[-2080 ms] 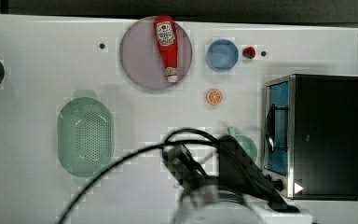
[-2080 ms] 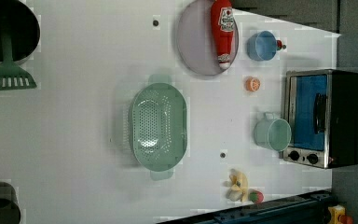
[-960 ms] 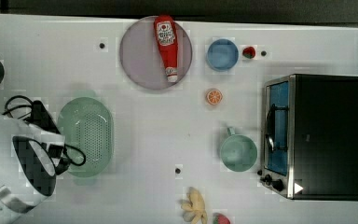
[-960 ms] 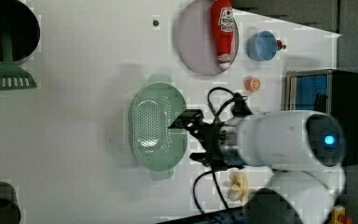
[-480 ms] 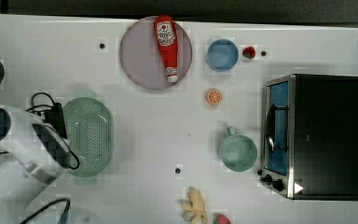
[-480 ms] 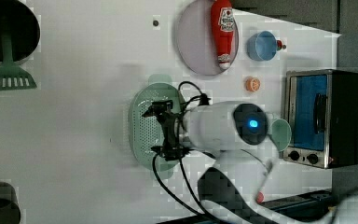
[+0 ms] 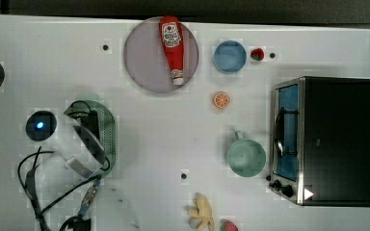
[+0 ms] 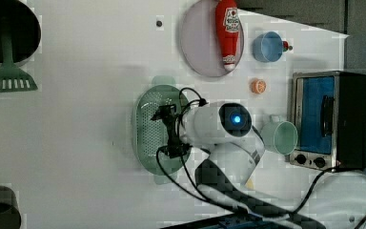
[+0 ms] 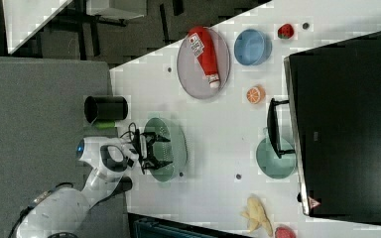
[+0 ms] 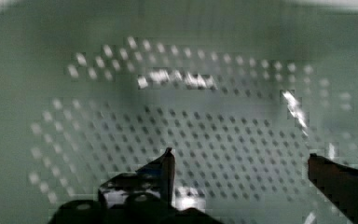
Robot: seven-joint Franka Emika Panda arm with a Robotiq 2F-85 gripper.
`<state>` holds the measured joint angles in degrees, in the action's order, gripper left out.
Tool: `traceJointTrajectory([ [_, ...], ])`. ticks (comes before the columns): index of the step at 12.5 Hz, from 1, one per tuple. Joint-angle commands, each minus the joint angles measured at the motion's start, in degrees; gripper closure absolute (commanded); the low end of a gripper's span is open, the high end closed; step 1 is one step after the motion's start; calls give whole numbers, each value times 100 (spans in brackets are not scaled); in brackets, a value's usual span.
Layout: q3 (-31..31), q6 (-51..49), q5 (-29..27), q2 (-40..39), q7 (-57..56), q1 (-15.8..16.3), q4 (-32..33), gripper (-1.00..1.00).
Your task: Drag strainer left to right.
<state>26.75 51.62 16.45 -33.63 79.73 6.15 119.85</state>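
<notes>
Strainer (image 8: 147,131) sits left of centre in the left view, the gripper (image 8: 167,132) inside its bowl, fingers (image 10: 164,168) spread, gripping nothing. Ketchup bottle (image 7: 172,45) on the far plate (image 7: 144,62): label writing illegible.

A red plastic ketchup bottle (image 7: 172,48) lies on a round grey plate (image 7: 144,62) at the white surface (image 7: 173,144)'s 12 o'clock edge in the top view. At the plate's 3 o'clock sits a small blue bowl (image 7: 230,56). A black toaster oven (image 7: 337,139) with a blue glass door stands at 3 o'clock, a solid mint-green mug (image 7: 246,157) beside it.
</notes>
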Motion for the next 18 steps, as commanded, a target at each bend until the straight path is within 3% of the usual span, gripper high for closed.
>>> traceJointTrajectory([
  [1, -65, 134, 15, 105, 419, -10, -127, -100],
  [8, -428, 264, 90, 228, 405, -82, 85, -100],
  [18, -589, 376, 90, 601, 20, -585, 656, -100],
])
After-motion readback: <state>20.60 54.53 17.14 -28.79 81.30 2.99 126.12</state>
